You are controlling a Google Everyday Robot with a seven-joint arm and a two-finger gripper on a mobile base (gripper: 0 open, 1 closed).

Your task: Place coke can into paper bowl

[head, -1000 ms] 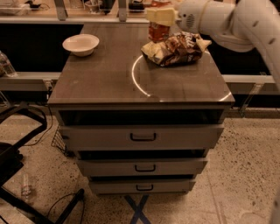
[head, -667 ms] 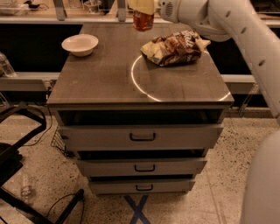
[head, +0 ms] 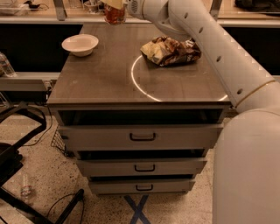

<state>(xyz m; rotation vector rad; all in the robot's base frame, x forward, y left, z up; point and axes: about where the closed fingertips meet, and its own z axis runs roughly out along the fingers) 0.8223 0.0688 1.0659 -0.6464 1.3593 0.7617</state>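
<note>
— Where is the can (head: 115, 15) at this moment?
— It hangs in the air over the far edge of the surface (head: 105, 74), almost at the top of the view. The tool (head: 114, 6) is closed around the upper part of the can and carries it. It has hold of nothing else.
— What has just changed?
— One second ago the can was already high, right above the snack bag (head: 170, 50). Since then the arm has moved it to the left at nearly the same height. Now it is well apart from the bag and nearer to the bowl (head: 81, 50), but still to the right of the bowl and higher.
— What does this mean for the task?
— I judge that the pick-up is finished and the transport is about half done. The can must go further left, stand over the bowl and come down before the release.
— How many things do you count?
— One can, one bowl, which is empty and upright at the far left corner, one bag, and three drawers (head: 142, 136) under the surface.
</note>
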